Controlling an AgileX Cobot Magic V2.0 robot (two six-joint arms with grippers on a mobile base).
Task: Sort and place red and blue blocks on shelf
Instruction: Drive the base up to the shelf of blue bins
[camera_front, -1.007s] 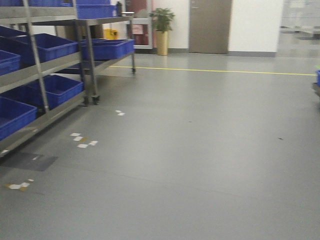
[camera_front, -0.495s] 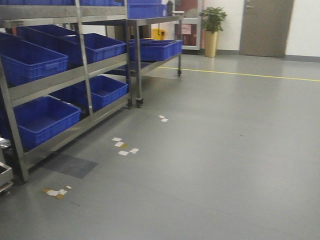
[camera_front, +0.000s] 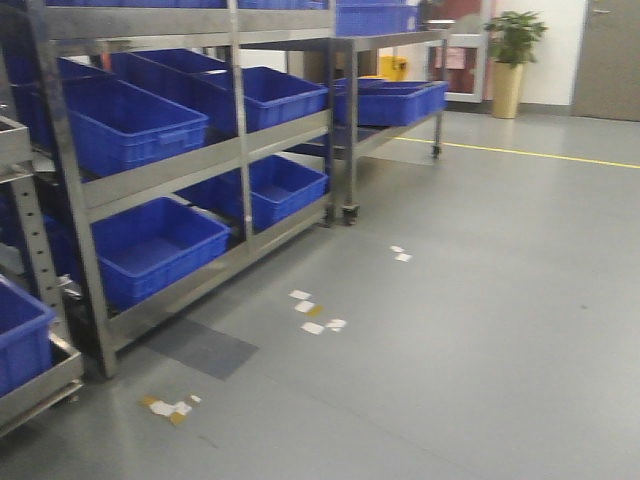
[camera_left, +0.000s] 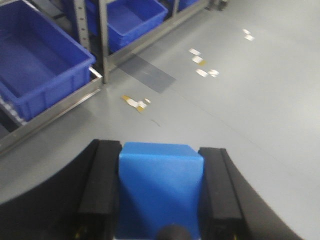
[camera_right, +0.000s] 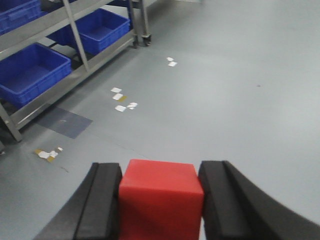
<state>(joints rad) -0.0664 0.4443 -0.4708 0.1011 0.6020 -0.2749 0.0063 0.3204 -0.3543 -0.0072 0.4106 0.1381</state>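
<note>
The left claw (camera_left: 160, 150) is closed onto the blue block (camera_left: 160, 192), with its 2 black fingers (camera_left: 100, 190) pressed against the block's left and right faces. The block sits squarely between them, held above the grey floor (camera_left: 260, 100). The right claw (camera_right: 160, 170) grips the red block (camera_right: 160, 200) the same way, a finger flat on each side and the top face level.

In the front view the shelf (camera_front: 190, 172) fills the left side, its steel rails running back towards the far wall. Large blue bins (camera_front: 150, 120) rest on its tiers, 1 row above another, open side up. Both blocks are well apart from the shelf and neither is on any tier. Small white and yellow tape marks (camera_front: 315, 310) dot the floor just in front of the lowest rail. A potted plant (camera_front: 512, 50) stands by the far wall, behind a thin yellow line (camera_front: 540, 156)
</note>
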